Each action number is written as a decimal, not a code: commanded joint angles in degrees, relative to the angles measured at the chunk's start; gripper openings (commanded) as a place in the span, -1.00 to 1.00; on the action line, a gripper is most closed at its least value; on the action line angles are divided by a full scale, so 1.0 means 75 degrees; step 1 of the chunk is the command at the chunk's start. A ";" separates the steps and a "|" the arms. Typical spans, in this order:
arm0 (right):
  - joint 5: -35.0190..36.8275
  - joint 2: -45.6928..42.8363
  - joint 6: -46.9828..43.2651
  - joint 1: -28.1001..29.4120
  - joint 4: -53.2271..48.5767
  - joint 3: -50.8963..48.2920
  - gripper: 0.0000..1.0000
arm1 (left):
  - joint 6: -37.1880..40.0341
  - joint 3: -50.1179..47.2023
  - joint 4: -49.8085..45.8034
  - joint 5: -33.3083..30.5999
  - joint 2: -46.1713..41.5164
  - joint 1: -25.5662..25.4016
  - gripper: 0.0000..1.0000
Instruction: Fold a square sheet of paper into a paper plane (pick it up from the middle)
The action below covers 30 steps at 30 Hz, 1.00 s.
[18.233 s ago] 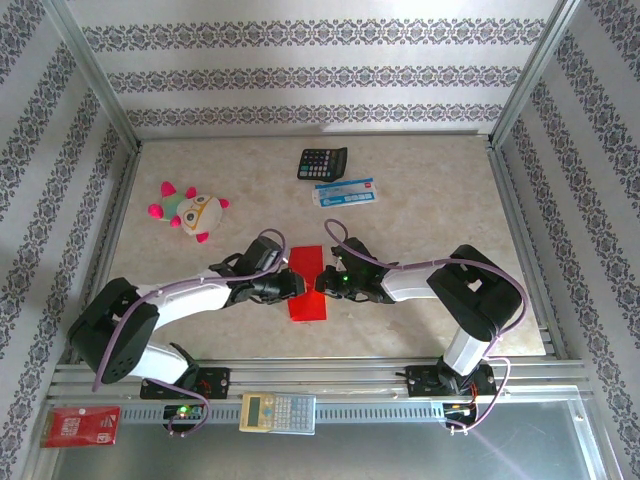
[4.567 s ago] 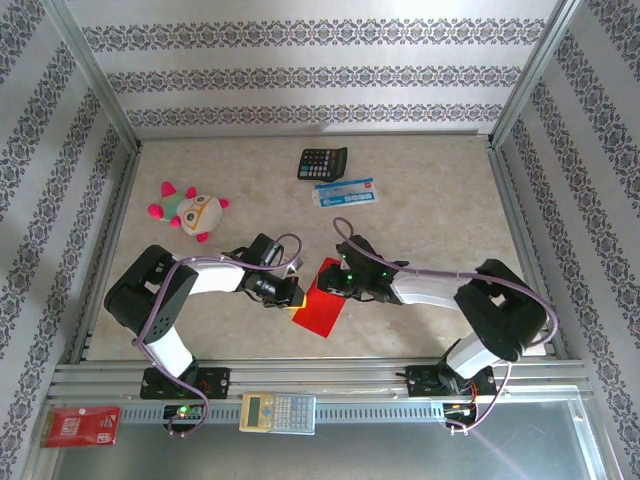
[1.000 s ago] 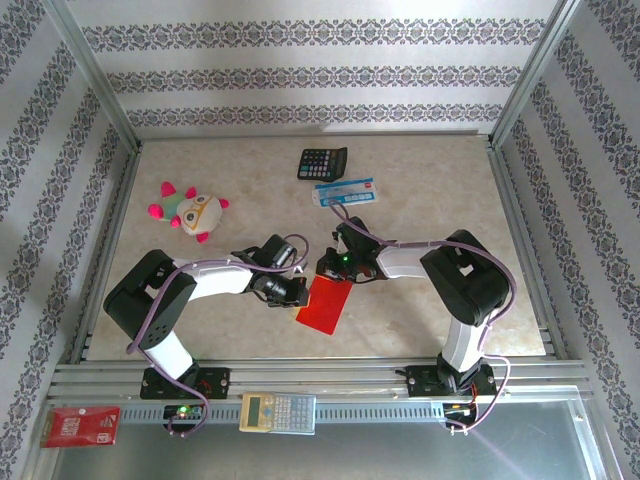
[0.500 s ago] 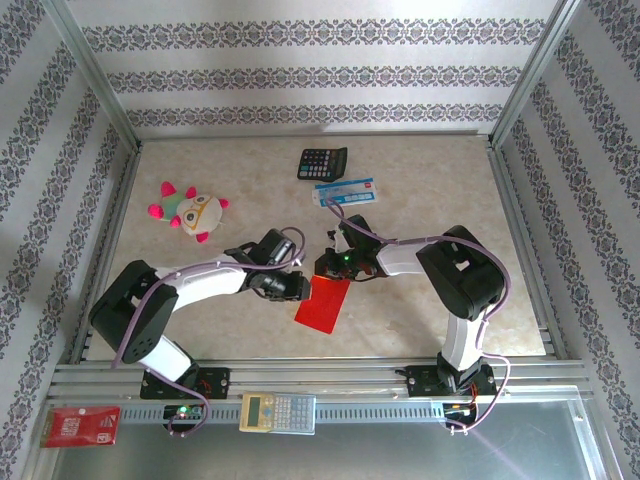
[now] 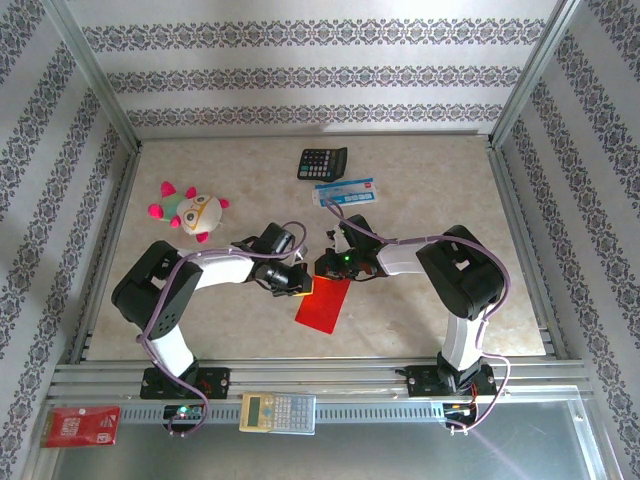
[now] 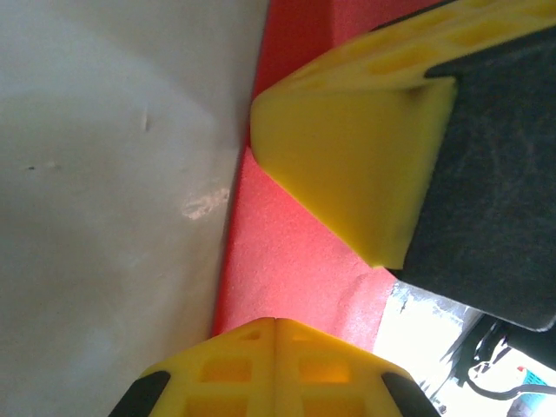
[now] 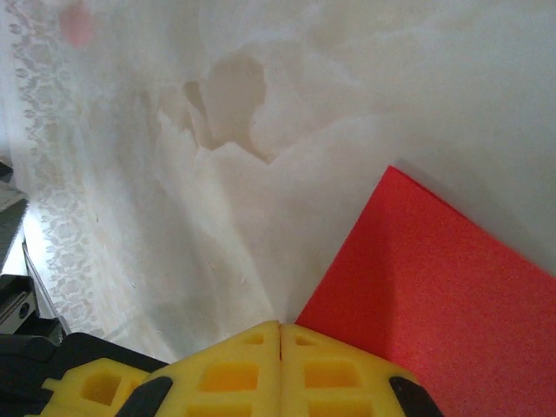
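Overhead view, from the near edge outward. On the metal rail (image 5: 400, 411) in front of the arm bases lie a beige calculator (image 5: 278, 411) and, at the far left, a red printed packet (image 5: 80, 425). Beyond the bases, on the pale table (image 5: 440, 230), the red paper sheet (image 5: 322, 308) lies flat near the centre as a tilted rectangle, its long axis leaning from near-left to far-right.

Both arms reach inward to the sheet's far end. The left gripper (image 5: 300, 284) sits at its upper left corner and the right gripper (image 5: 322, 270) just beyond its far edge, the two close together.

Left wrist view: the left gripper (image 6: 275, 323) has its yellow tips pressed together, with the sheet (image 6: 287, 252) running up to them; a second yellow fingertip (image 6: 347, 165) with a dark pad rests on the red surface.

Right wrist view: the right gripper (image 7: 280, 328) is likewise closed, and an edge of the sheet (image 7: 452, 287) meets its tips. Whether either pair pinches an edge cannot be told.

Farther back stand a plush toy (image 5: 192, 211) at the left, and — right of centre — a blue-and-white packet (image 5: 345, 192) with a black calculator (image 5: 322, 162) just behind it.
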 commanded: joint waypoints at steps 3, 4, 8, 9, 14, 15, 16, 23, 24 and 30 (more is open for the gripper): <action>0.0589 0.0407 -0.0258 -0.0074 -0.0615 -0.0247 -0.99 | 0.0167 -0.0065 0.0104 0.0230 0.0170 0.0130 -1.00; 0.0623 0.0414 -0.0252 -0.0071 -0.0646 -0.0238 -0.99 | 0.0164 -0.0142 0.0083 0.0251 0.0188 0.0121 -1.00; 0.0846 0.0403 -0.0116 -0.0077 -0.0738 -0.0270 -1.00 | 0.0109 -0.0511 0.0217 0.0487 0.0119 0.0130 -1.00; 0.0912 0.0407 -0.0067 -0.0073 -0.0752 -0.0288 -1.00 | 0.0112 -0.0606 0.0246 0.0520 0.0081 0.0129 -1.00; 0.1210 0.0385 0.0314 -0.0028 -0.0748 -0.0413 -1.00 | 0.0024 -0.1128 0.0466 0.0798 -0.0044 0.0117 -1.00; 0.1272 0.0373 0.0377 -0.0021 -0.0747 -0.0446 -1.00 | 0.0031 -0.1215 0.0479 0.0829 -0.0082 0.0118 -1.00; 0.1355 0.0345 0.0446 0.0006 -0.0757 -0.0485 -1.00 | 0.0012 -0.1326 0.0514 0.0844 -0.0145 0.0116 -1.00; 0.1860 0.0267 0.0820 0.0174 -0.0830 -0.0629 -1.00 | -0.0043 -0.1847 0.0566 0.0973 -0.0609 0.0026 -1.00; 0.1910 0.0261 0.0851 0.0197 -0.0840 -0.0647 -1.00 | -0.0056 -0.1908 0.0580 0.0985 -0.0653 0.0012 -1.00; 0.2040 0.0256 0.0917 0.0236 -0.0901 -0.0653 -1.00 | -0.0291 -0.2501 0.0931 0.1130 -0.0833 -0.0117 -1.00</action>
